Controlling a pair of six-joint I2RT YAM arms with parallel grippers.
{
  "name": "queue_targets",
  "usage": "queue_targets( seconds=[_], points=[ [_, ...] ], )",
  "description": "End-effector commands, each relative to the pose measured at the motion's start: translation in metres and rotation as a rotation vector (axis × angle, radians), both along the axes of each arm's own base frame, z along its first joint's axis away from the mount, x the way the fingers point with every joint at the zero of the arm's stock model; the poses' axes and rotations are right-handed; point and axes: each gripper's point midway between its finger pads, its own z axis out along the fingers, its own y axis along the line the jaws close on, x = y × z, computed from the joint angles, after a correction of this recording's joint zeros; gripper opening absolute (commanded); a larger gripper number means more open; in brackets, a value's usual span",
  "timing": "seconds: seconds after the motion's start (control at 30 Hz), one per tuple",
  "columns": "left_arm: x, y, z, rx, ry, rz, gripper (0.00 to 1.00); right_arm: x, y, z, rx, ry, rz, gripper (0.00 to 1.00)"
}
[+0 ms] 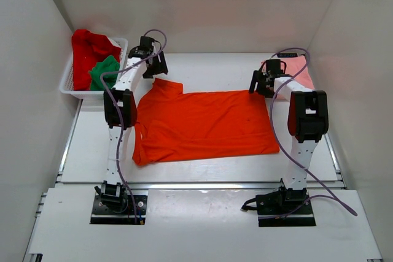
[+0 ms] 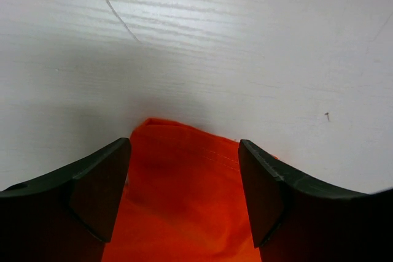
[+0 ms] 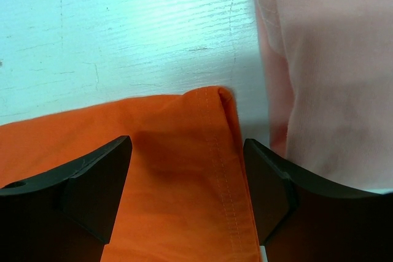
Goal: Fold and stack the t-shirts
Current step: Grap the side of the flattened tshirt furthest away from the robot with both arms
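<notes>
Top external: partly folded orange t-shirt

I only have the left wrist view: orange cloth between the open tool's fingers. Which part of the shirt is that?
Observer: It looks like the far sleeve of the orange t-shirt, which lies with its near side folded over.
Operator: And the right tool?
Observer: The right tool is open over the shirt's far right corner.
Operator: Anything beside it?
Observer: The pink t-shirt lies just right of that corner.
</notes>
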Motion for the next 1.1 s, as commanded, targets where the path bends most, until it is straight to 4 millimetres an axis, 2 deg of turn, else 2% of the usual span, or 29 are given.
queue_targets(
  seconds=[0.0,0.1,0.13,0.17,0.2,0.23,0.33,0.37,0.43,0.47,0.53,0.57,0.6,0.63,0.67,0.7,0.73,0.8,0.87,0.97,1.0,1.03,1.07],
  points=[
    [0.004,0.002,0.024,0.033,-0.036,0.000,0.81,0.019,-0.002,0.015,-0.008,-0.067,-0.007,0.71],
    [-0.003,-0.002,0.009,0.063,0.000,-0.016,0.74,0.019,0.000,0.008,-0.009,-0.047,-0.006,0.71],
    [-0.002,0.003,0.006,0.067,0.005,-0.006,0.74,0.019,0.004,0.007,-0.007,-0.042,0.004,0.71],
    [-0.005,-0.004,0.003,0.074,0.016,-0.020,0.73,0.022,0.001,0.011,-0.005,-0.051,-0.007,0.71],
    [-0.005,-0.004,0.009,0.082,0.007,-0.015,0.75,0.023,-0.002,0.009,-0.031,-0.049,-0.018,0.71],
    [-0.009,-0.004,-0.001,0.093,0.033,-0.019,0.76,0.021,-0.005,0.006,-0.032,-0.037,-0.029,0.72],
    [-0.012,-0.001,-0.006,0.108,0.054,-0.023,0.80,0.026,-0.004,0.008,-0.031,-0.038,-0.026,0.73],
    [-0.015,-0.007,-0.008,0.109,0.061,-0.040,0.79,0.026,-0.004,0.005,-0.028,-0.031,-0.025,0.74],
    [-0.019,-0.009,-0.015,0.094,0.085,-0.050,0.74,0.031,-0.004,0.005,-0.026,-0.033,-0.019,0.72],
    [-0.020,-0.008,-0.018,0.093,0.092,-0.047,0.67,0.032,-0.001,0.004,-0.024,-0.030,-0.012,0.70],
    [-0.024,-0.009,-0.024,0.067,0.113,-0.047,0.53,0.029,0.001,-0.002,-0.016,-0.010,-0.011,0.56],
    [-0.024,-0.007,-0.026,0.064,0.118,-0.047,0.43,0.028,0.003,-0.001,-0.022,-0.010,0.002,0.37],
    [-0.025,-0.005,-0.032,0.059,0.133,-0.042,0.24,0.029,0.004,-0.001,-0.015,-0.012,-0.005,0.16],
    [-0.023,-0.007,-0.028,0.059,0.122,-0.044,0.03,0.025,0.003,-0.004,-0.022,0.005,-0.001,0.06],
    [-0.024,-0.008,-0.034,0.064,0.135,-0.047,0.00,0.028,0.003,0.000,-0.018,-0.009,-0.002,0.01],
    [-0.023,-0.008,-0.031,0.059,0.128,-0.046,0.00,0.025,0.006,-0.003,-0.021,0.000,0.010,0.00],
    [-0.021,-0.011,-0.029,0.048,0.120,-0.061,0.00,0.028,0.006,0.003,-0.024,-0.017,0.013,0.00],
    [-0.013,-0.012,-0.014,0.035,0.076,-0.067,0.00,0.031,0.013,0.008,-0.007,-0.038,0.040,0.00],
    [-0.005,-0.014,0.007,0.022,0.023,-0.069,0.00,0.037,0.008,0.017,-0.011,-0.075,0.047,0.00],
    [0.007,-0.017,0.049,-0.005,-0.084,-0.066,0.00,0.041,0.008,0.033,-0.008,-0.128,0.060,0.00],
    [0.009,-0.010,0.063,-0.004,-0.115,-0.054,0.00,0.042,0.010,0.036,-0.003,-0.129,0.062,0.00],
    [0.007,-0.012,0.080,-0.007,-0.144,-0.052,0.00,0.043,0.007,0.040,-0.004,-0.138,0.061,0.00],
    [0.006,-0.011,0.077,-0.010,-0.142,-0.049,0.00,0.042,0.010,0.046,0.000,-0.148,0.069,0.00]
  ],
)
